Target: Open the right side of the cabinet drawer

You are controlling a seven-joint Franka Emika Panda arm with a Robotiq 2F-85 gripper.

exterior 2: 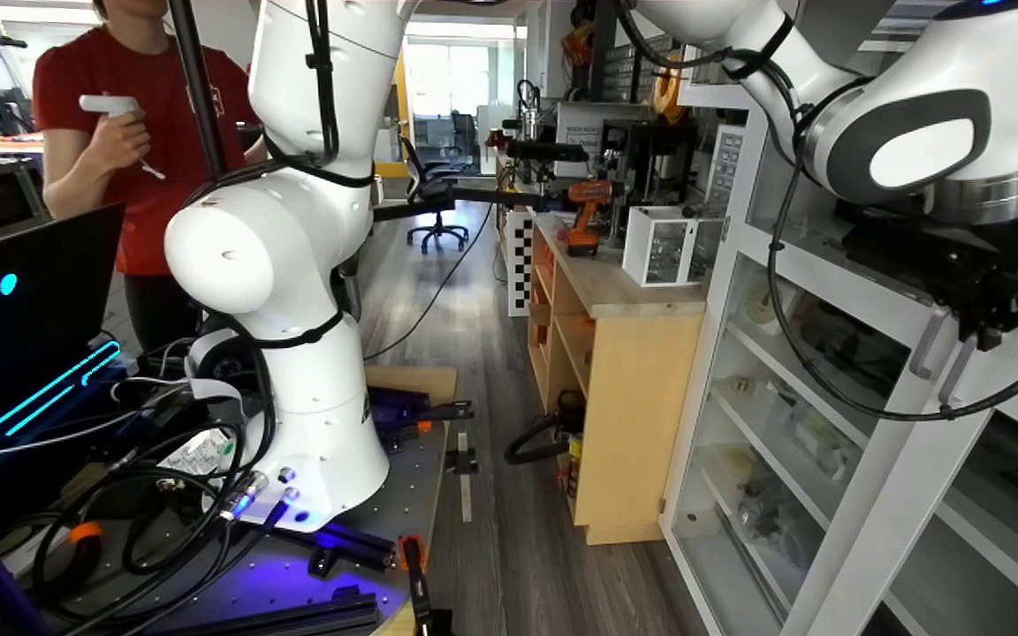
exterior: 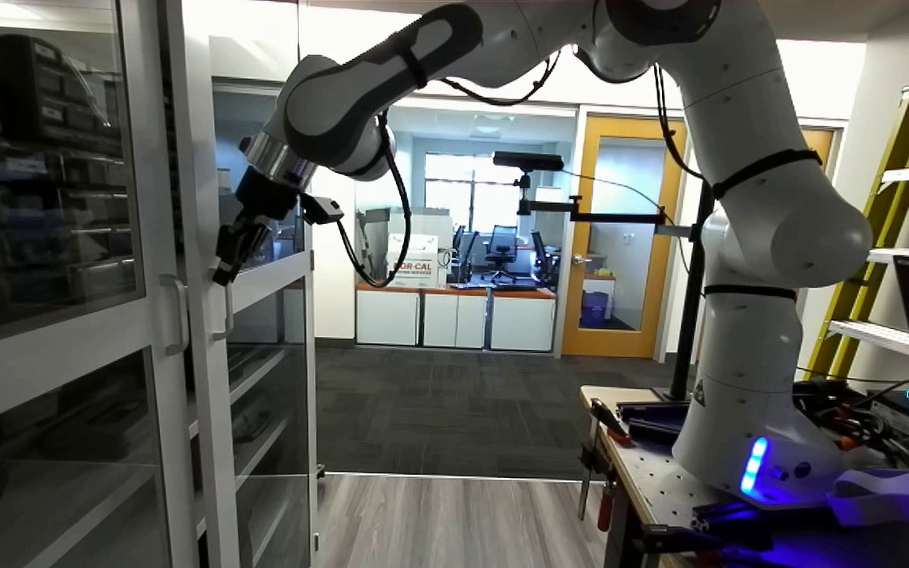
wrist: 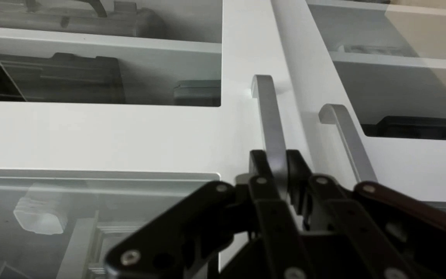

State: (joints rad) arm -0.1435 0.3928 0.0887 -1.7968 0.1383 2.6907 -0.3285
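Note:
The tall white cabinet has two glass doors with vertical bar handles. Its right door (exterior: 210, 379) is the farther leaf in this exterior view; a narrow dark gap separates it from the left door (exterior: 36, 356). My gripper (exterior: 226, 273) is at the upper part of the right door's handle (exterior: 228, 312). In the wrist view, which stands upside down, my fingers (wrist: 279, 162) are shut around this handle (wrist: 271, 112), one on each side. The left door's handle (wrist: 350, 139) is beside it, not held. The gripper (exterior 2: 988, 336) also covers part of the right door in an exterior view.
A wooden workbench (exterior 2: 650, 300) with an orange drill (exterior 2: 587, 212) stands beside the cabinet. The robot's table (exterior: 636, 465) carries clamps and cables. A cable loop (exterior 2: 880, 411) hangs from the arm near the handles. A person in red (exterior 2: 151, 203) stands behind the robot.

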